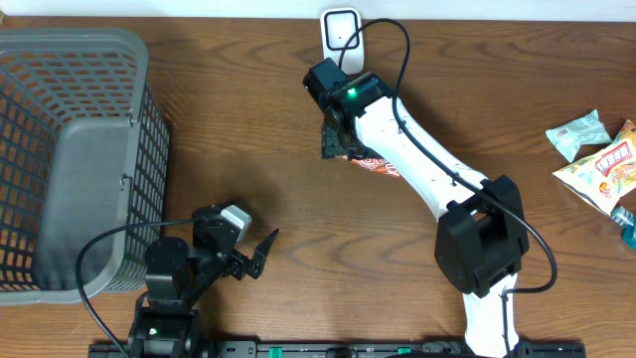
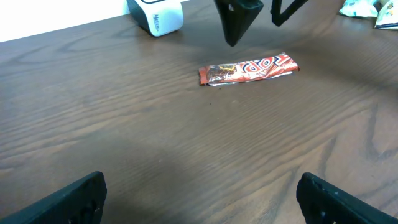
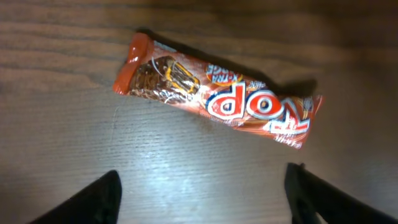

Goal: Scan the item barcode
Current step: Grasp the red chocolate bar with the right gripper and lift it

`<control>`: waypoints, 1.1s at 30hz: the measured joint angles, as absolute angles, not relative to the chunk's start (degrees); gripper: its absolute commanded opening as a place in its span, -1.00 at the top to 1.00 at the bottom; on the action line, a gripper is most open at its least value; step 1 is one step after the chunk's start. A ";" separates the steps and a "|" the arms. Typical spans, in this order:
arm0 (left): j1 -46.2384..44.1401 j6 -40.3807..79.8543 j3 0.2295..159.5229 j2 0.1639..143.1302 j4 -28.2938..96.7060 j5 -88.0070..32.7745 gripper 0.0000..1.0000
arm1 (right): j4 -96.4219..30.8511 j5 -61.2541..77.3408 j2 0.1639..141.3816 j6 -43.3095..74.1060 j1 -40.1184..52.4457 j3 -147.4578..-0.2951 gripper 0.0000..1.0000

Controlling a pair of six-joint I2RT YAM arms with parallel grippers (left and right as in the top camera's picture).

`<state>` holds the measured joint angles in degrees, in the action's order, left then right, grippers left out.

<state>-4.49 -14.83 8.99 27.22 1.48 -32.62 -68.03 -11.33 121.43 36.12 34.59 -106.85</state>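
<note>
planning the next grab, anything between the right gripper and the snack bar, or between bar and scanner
Nothing visible does. The right gripper hangs open right above the snack bar; only bare table separates bar and white scanner.

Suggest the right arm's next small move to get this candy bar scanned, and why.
Probably lower the right gripper and close on the candy bar: its jaws stand open above the bar, which lies free on the table, logo side up, short of the scanner.
</note>
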 measured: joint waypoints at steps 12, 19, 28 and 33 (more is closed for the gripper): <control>-4.49 -14.83 8.99 27.22 1.45 -32.60 -0.95 | -60.62 -18.50 121.45 14.94 34.57 -104.07 -0.36; -4.49 -14.83 8.99 27.22 1.45 -32.60 -0.96 | -50.98 -18.81 121.45 -1.83 34.24 -95.33 -0.37; -4.49 -14.83 8.99 27.22 1.48 -32.60 -0.96 | -42.65 -17.74 121.47 -14.26 34.04 -85.23 -0.08; -4.49 -14.83 8.99 27.22 1.48 -32.62 -0.96 | -38.13 -17.89 121.08 -16.05 33.85 -83.57 -0.04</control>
